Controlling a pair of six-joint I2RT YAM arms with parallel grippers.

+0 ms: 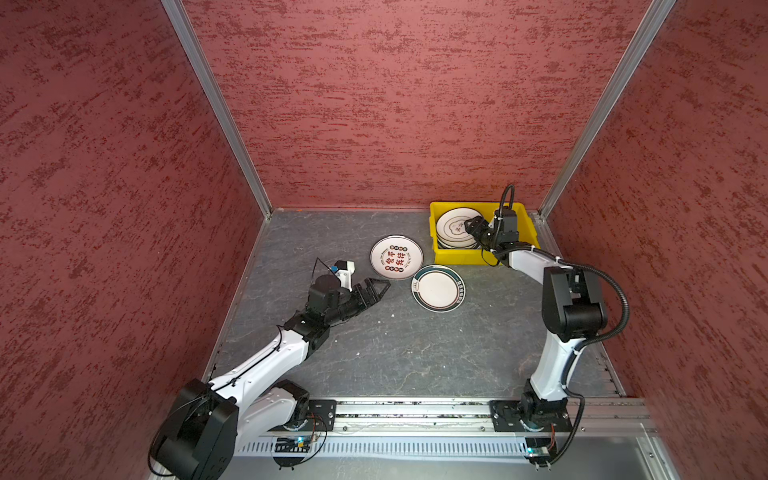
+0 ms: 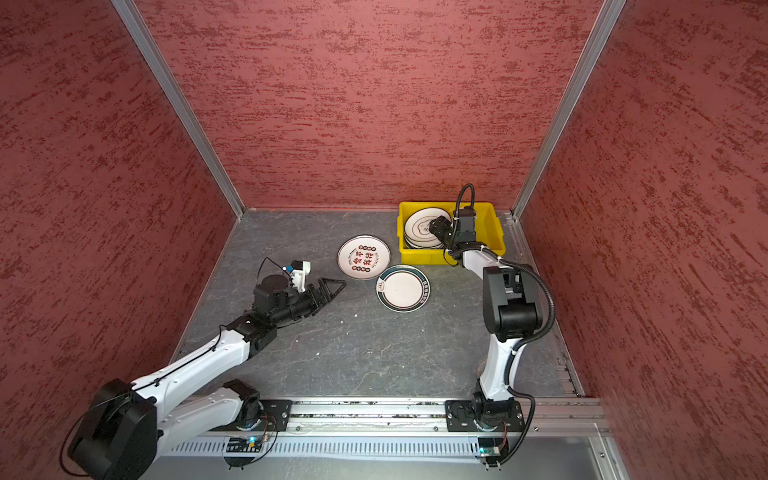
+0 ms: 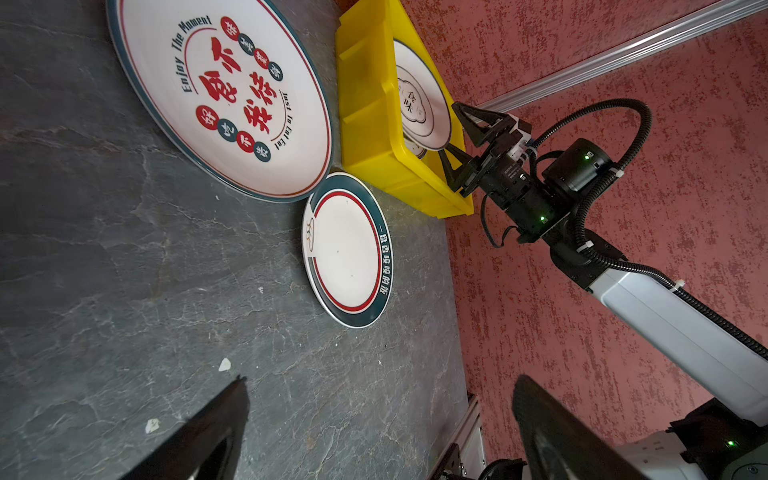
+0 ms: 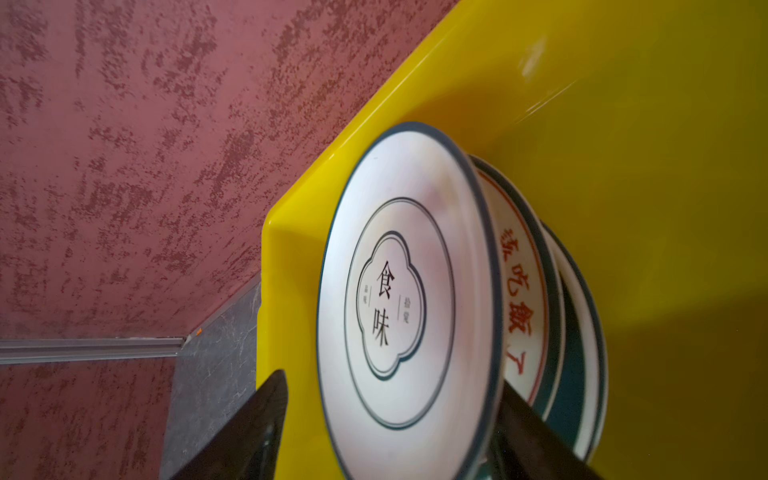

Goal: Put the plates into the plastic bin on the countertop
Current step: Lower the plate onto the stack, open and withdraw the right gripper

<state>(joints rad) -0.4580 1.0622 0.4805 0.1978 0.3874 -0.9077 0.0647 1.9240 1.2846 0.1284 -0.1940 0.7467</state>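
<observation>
We find the dark grey veined stone-look countertop (image 1: 415, 353) bearing a bright yellow rectangular plastic bin (image 1: 457, 257) with a stack of round white glazed plates (image 1: 449, 241) inside, and a red-lettered plate (image 1: 396, 257) and smaller green-banded plate (image 1: 437, 289) flat beside it. We judge them stiff, slick and breakable, best pinched at the rim. The right gripper (image 1: 473, 228) stands with jaws apart astride the top plate (image 4: 395, 299); the left gripper (image 1: 382, 292) is spread wide, empty.

Plate stack (image 1: 453, 228) in bin (image 1: 457, 256), back right of countertop (image 1: 395, 353); far plate (image 1: 396, 257), near plate (image 1: 437, 288) left-front of bin.
</observation>
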